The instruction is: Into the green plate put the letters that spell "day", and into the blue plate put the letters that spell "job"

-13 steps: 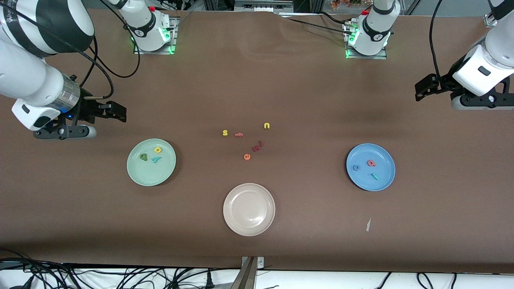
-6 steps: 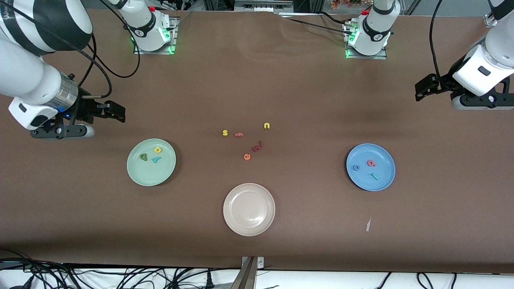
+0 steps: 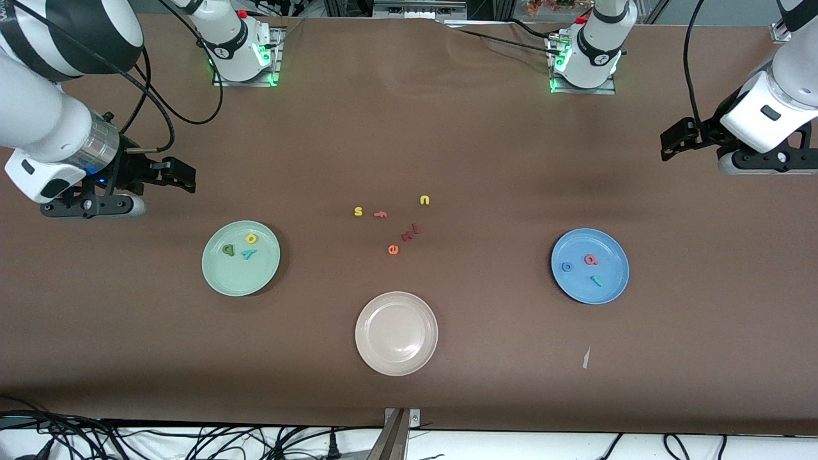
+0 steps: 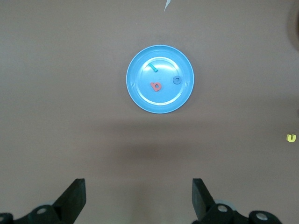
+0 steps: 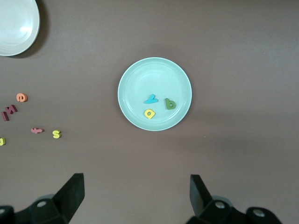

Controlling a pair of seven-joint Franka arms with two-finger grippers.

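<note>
The pale green plate [image 3: 239,280] toward the right arm's end holds a dark green "d" [image 3: 228,250], a yellow "a" [image 3: 251,238] and a teal "y" [image 3: 248,253]. On the blue plate [image 3: 607,246], toward the left arm's end, lie a blue "o" [image 3: 567,267], a pinkish-red "b" [image 3: 591,259] and a teal "j" [image 3: 596,280]. My right gripper [image 3: 185,176] hangs open and empty over bare table, well away from the green plate [image 5: 154,74]. Open and empty too, the left gripper [image 3: 671,144] is up over the table's end, apart from the blue plate [image 4: 161,105].
A cream plate [image 3: 396,365] sits nearest the front camera, mid-table. Loose letters lie in the middle: yellow "s" [image 3: 358,211], pink "f" [image 3: 379,214], yellow "u" [image 3: 424,200], dark red "k" [image 3: 407,236], orange "e" [image 3: 393,249]. A white scrap [image 3: 586,358] lies near the blue plate.
My right arm has risen a little. The left arm and all the letters have stayed put.
</note>
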